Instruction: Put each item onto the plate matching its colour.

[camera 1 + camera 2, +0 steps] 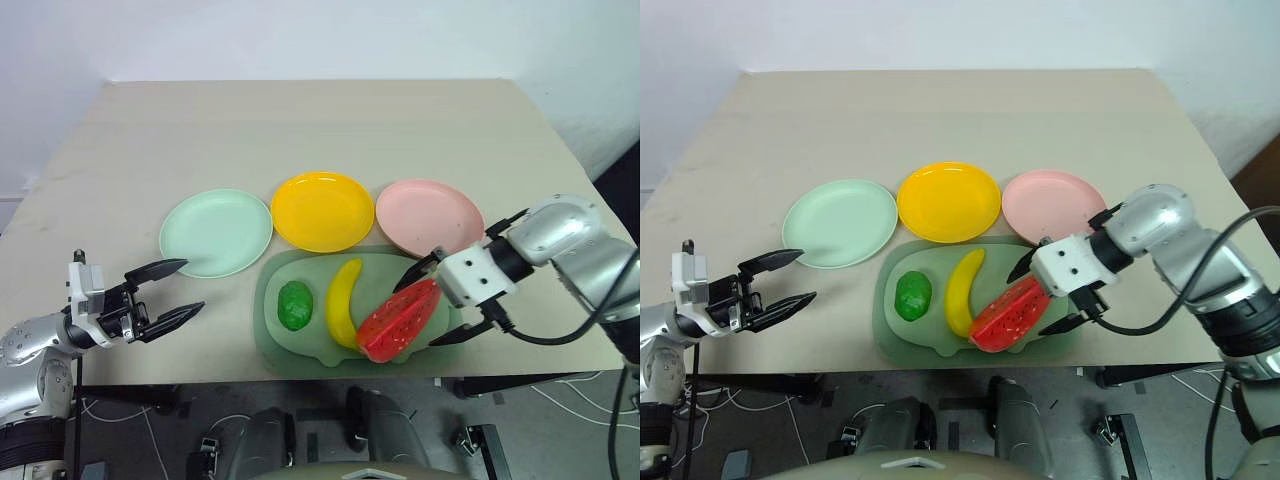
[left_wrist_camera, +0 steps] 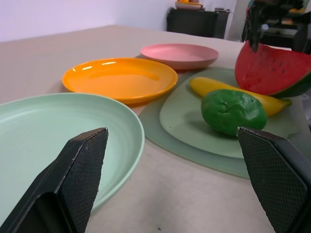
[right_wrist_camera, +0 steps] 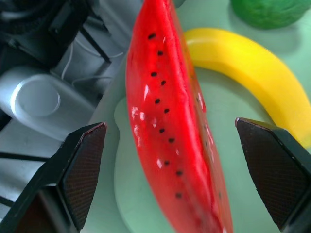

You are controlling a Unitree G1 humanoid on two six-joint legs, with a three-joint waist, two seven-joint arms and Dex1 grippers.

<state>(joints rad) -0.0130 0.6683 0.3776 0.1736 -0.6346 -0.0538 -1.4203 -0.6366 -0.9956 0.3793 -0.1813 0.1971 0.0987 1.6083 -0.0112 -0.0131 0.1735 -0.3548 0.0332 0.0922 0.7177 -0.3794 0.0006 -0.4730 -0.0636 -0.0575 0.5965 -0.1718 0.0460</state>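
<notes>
On mat (image 1: 275, 330), unlabelled watermelon wedge (image 1: 400, 322)

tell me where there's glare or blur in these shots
Left wrist view: bright highlights streak the yellow plate, and the near gripper fingers look soft. Right wrist view: white glints dot the watermelon wedge, and its lower end looks blurred. Left eye view: the plates shine faintly.

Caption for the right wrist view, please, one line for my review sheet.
Open right gripper straddling the red watermelon wedge on the green mat, beside the yellow banana.
</notes>
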